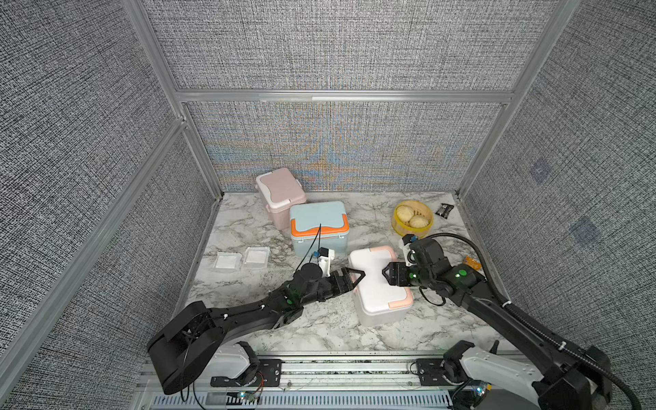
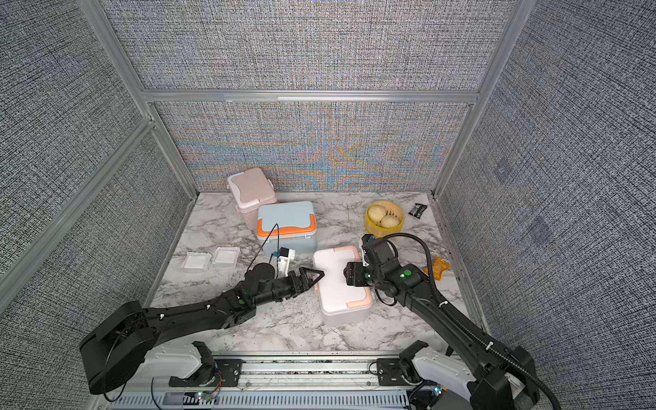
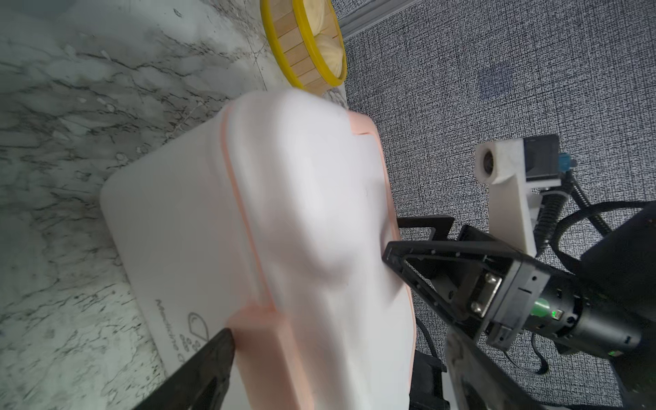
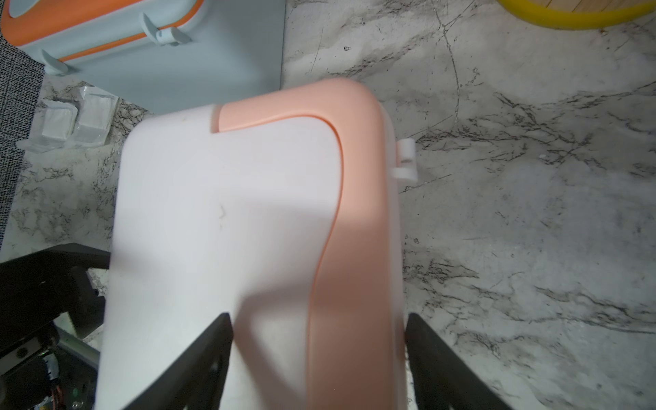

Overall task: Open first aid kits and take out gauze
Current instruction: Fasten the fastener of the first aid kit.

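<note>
Closest in, at five o'clock on the marble tabletop [image 1: 319, 330], the white kit with peach trim [image 1: 376, 301] stands upright, lid down. The left gripper [image 1: 359, 276] reaches in from eight o'clock, fingers spread wide over the kit's end. One finger [image 3: 213, 358] lies against the peach latch [image 3: 259, 330]; pressing or not, cannot tell. The right gripper [image 1: 386, 274] reaches from three o'clock, fingers apart astride the peach handle [image 4: 355, 213], clamping nothing. Two gauze pads [image 1: 227, 262] lie at nine o'clock. The pink kit [image 1: 280, 191] and blue kit [image 1: 317, 220], toward eleven o'clock, are both shut. Step judged: opening the last kit. Next move needs the latch popped, the box steadied, and the lid lifted.
</note>
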`<state>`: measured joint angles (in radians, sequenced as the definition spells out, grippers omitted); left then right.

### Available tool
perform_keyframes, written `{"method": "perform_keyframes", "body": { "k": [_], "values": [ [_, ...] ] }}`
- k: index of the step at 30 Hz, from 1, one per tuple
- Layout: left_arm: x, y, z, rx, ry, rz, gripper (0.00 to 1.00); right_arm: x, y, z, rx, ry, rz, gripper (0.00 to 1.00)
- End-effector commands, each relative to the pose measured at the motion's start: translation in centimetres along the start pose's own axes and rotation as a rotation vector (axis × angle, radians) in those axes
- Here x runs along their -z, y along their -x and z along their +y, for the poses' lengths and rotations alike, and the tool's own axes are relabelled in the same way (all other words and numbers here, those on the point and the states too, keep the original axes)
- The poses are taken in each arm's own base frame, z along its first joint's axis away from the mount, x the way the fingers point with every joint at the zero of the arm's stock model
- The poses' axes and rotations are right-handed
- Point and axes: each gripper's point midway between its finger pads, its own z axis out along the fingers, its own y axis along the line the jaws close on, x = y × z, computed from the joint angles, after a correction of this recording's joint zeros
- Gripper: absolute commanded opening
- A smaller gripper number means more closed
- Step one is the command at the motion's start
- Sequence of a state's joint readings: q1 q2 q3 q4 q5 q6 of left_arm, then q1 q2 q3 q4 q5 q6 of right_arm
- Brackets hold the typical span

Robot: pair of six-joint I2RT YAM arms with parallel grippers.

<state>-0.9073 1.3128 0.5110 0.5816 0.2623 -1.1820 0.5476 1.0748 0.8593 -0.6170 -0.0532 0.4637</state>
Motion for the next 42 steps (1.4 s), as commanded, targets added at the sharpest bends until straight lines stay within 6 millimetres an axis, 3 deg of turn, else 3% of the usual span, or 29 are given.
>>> {"method": "perform_keyframes", "body": {
  "k": [1,8,13,22,29,35,42],
  "values": [
    [0.4,0.7,-2.0,-0.037,-0.068,-0.029,0.92,0.7,-4.1,-1.3,0.008,-0.043,0.173,0.77],
    [1.0,1.0,-2.2,-0.055,-0.055,-0.040,0.92,2.8,-2.7,-2.0,-0.007,-0.088,0.074,0.80],
    [1.1,0.7,-2.0,-0.054,-0.046,-0.030,0.92,3.3,-2.9,-2.6,-0.015,-0.096,0.038,0.81],
    [-1.0,0.1,-2.7,-0.042,-0.081,0.025,0.92,0.7,-4.4,-1.0,-0.023,0.011,0.122,0.78],
    [-3.2,1.4,-3.7,-0.074,-0.107,0.007,0.92,0.1,-2.1,-1.5,-0.047,-0.016,0.095,0.75],
    [-2.3,3.6,-2.7,-0.120,-0.070,-0.053,0.96,3.7,-0.7,-2.5,-0.040,-0.072,0.032,0.87],
    [1.0,4.7,-3.3,-0.209,0.000,-0.089,1.00,8.5,-4.3,-0.5,0.021,0.011,0.024,0.87]
  ]
}}
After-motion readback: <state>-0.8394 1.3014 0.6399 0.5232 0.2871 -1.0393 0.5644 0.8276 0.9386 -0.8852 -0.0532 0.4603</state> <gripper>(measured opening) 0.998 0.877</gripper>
